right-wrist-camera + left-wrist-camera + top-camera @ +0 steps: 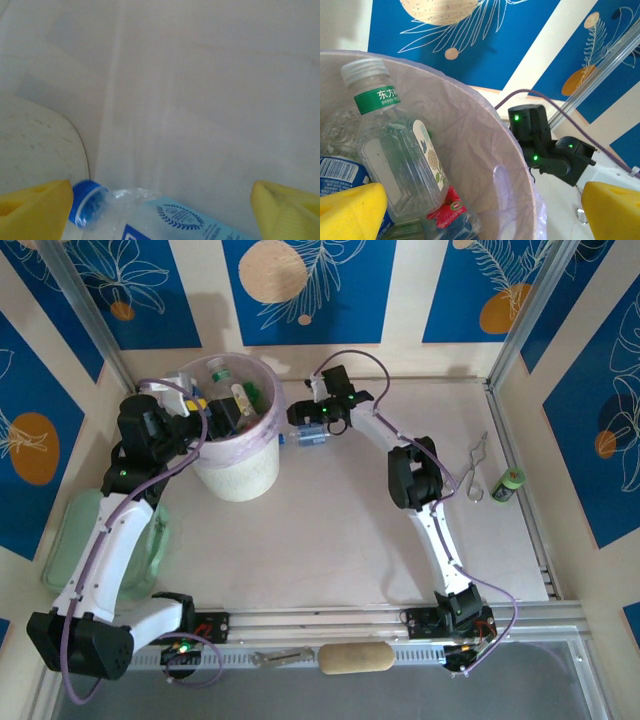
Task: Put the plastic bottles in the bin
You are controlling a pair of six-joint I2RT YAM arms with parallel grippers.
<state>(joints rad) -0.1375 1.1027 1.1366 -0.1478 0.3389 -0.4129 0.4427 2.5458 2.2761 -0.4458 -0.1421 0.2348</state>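
The bin (240,475), a white bucket with a lilac bag liner (485,150), stands at the back left and holds several plastic bottles. Among them are a clear one with a green label (395,150), a red-labelled one (451,206) and a blue-labelled one (340,172). My left gripper (193,400) hangs over the bin's rim, open and empty (480,217). Just right of the bin my right gripper (312,428) is low over a clear bottle with a blue cap (86,202) and pale blue label (306,438). It lies on the table between the open yellow pads (32,210).
A pale green tray (62,540) lies under the left arm. A short dark cylinder with a green top (507,483) and a bent wire piece (478,465) sit at the right edge. A tan roll (355,657) rests on the front rail.
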